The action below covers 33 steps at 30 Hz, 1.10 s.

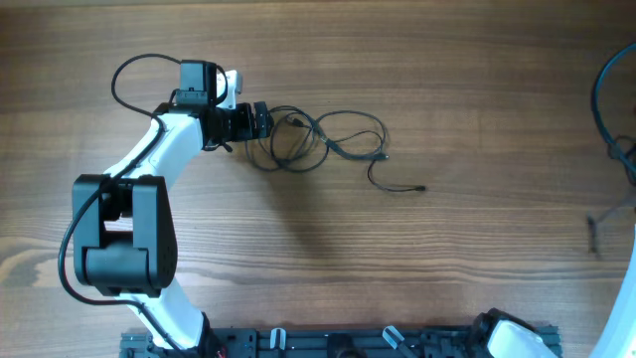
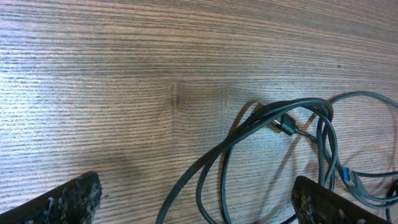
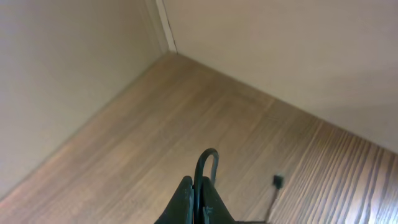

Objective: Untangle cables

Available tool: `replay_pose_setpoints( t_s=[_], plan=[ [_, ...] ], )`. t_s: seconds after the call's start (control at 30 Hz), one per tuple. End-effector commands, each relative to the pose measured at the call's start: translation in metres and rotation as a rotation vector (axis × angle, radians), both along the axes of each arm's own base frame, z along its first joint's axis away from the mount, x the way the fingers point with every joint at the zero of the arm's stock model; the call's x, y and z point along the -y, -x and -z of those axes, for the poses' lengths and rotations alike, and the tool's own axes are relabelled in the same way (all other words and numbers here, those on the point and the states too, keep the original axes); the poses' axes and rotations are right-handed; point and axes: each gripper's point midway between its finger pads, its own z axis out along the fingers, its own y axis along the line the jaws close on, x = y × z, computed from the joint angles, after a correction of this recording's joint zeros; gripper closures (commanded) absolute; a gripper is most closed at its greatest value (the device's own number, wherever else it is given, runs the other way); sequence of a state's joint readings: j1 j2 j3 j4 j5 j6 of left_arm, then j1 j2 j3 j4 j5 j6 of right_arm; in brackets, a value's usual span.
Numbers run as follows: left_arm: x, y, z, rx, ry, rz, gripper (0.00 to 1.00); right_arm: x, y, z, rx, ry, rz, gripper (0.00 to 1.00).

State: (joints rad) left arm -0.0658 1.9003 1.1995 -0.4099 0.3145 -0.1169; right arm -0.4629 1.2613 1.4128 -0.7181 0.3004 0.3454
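Observation:
A tangle of thin black cables (image 1: pixel 318 139) lies on the wooden table, with one loose end trailing right to a small plug (image 1: pixel 421 188). My left gripper (image 1: pixel 260 121) sits at the tangle's left edge. In the left wrist view its fingers (image 2: pixel 199 208) are open, with several cable loops (image 2: pixel 273 118) on the table between and beyond them. My right gripper (image 3: pixel 199 190) is shut on a thin black cable loop (image 3: pixel 208 158), held up in the air. That cable's plug end (image 3: pixel 278 180) hangs below. A cable loop (image 1: pixel 604 85) shows at the overhead view's right edge.
A small blue connector (image 2: pixel 346 175) lies among the cables at the right of the left wrist view. A dark plug end (image 1: pixel 593 234) hangs near the table's right edge. The right wrist view shows a beige wall (image 3: pixel 74 74) beside the table.

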Motion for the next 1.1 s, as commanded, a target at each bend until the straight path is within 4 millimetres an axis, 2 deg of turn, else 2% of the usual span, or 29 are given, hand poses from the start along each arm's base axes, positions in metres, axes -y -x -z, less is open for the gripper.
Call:
replay_pose_setpoints(
  t_s=[0.0, 0.07, 0.17, 0.27, 0.33, 0.43, 0.47, 0.57, 0.7, 0.97, 1.0, 1.07],
  plan=[
    [0.001, 0.002, 0.006, -0.014, 0.002, 0.001, 0.00, 0.007, -0.019, 0.049, -0.085, -0.095, 0.019, 0.96],
    [0.001, 0.002, 0.006, -0.014, 0.002, 0.001, 0.00, 0.002, -0.041, 0.078, -0.115, -0.174, -0.053, 0.96],
    [0.001, 0.002, 0.006, -0.014, 0.002, 0.001, 0.00, -0.008, -0.069, 0.109, -0.126, -0.266, -0.143, 0.96],
    [0.001, 0.002, 0.006, -0.014, 0.002, 0.001, 0.00, -0.016, -0.089, 0.142, -0.149, -0.354, -0.213, 0.96],
    [0.001, 0.002, 0.006, -0.014, 0.002, 0.001, 0.00, -0.018, -0.093, 0.164, -0.187, -0.394, -0.220, 0.96],
    [0.001, 0.002, 0.006, -0.014, 0.002, 0.001, 0.00, -0.017, -0.088, 0.190, -0.260, -0.428, -0.197, 0.96],
    [0.001, 0.002, 0.006, -0.014, 0.002, 0.001, 0.00, -0.011, -0.079, 0.202, -0.318, -0.422, -0.154, 0.96],
    [0.001, 0.002, 0.006, -0.014, 0.002, 0.001, 0.00, 0.002, -0.062, 0.220, -0.421, -0.383, -0.069, 0.96],
    [0.001, 0.002, 0.006, -0.014, 0.002, 0.001, 0.00, 0.008, -0.044, 0.248, -0.536, -0.402, -0.020, 0.96],
    [0.001, 0.002, 0.006, -0.014, 0.002, 0.001, 0.00, 0.005, -0.027, 0.284, -0.653, -0.466, 0.001, 0.94],
    [0.001, 0.002, 0.006, -0.014, 0.002, 0.001, 0.00, 0.006, -0.025, 0.286, -0.662, -0.472, 0.005, 0.86],
    [0.001, 0.002, 0.006, -0.014, 0.002, 0.001, 0.00, 0.007, -0.021, 0.287, -0.670, -0.481, 0.013, 0.49]
  ],
)
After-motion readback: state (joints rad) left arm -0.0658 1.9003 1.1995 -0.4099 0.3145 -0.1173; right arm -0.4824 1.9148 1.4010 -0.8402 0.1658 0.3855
